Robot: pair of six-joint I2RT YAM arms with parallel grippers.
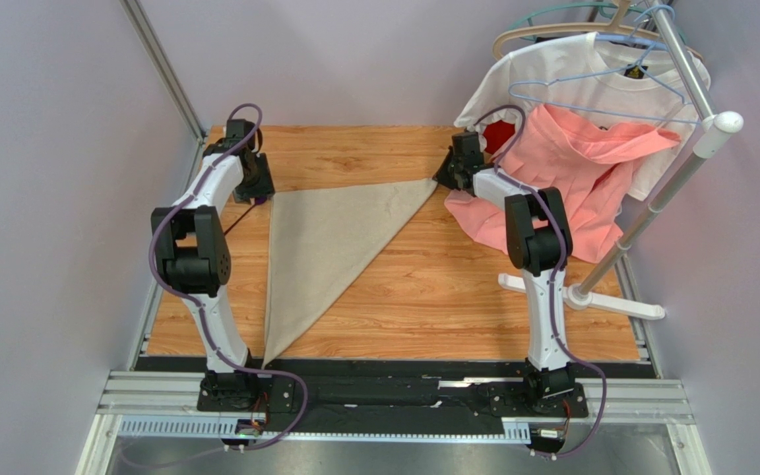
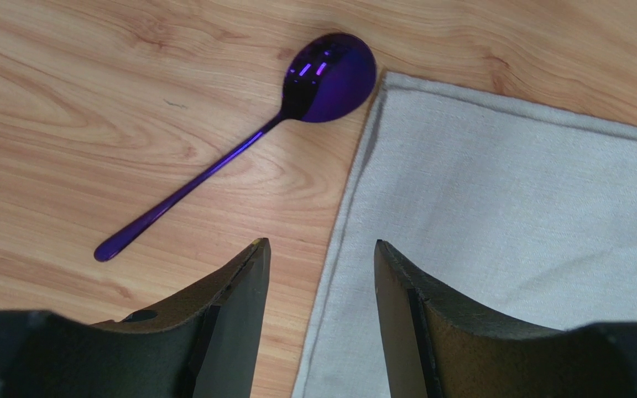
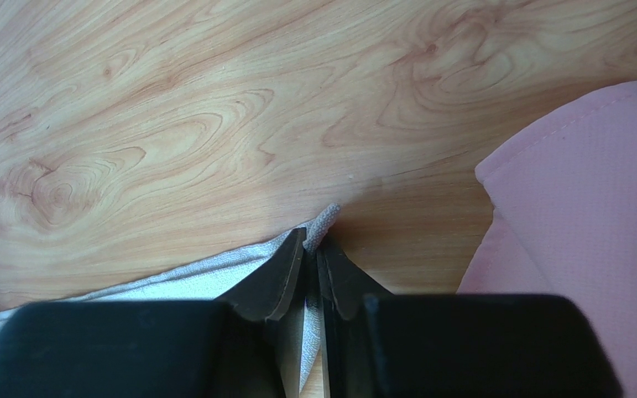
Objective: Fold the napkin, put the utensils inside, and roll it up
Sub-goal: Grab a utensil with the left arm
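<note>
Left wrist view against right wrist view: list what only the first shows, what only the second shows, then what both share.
Only the left wrist view: a purple spoon lying on bare wood just beside the napkin's hemmed edge, not on the cloth, and the left pincer, open, above that edge.
Only the right wrist view: a pink garment at the right, and the right pincer, shut on a corner of the napkin.
Both: the napkin and the wooden table.
</note>
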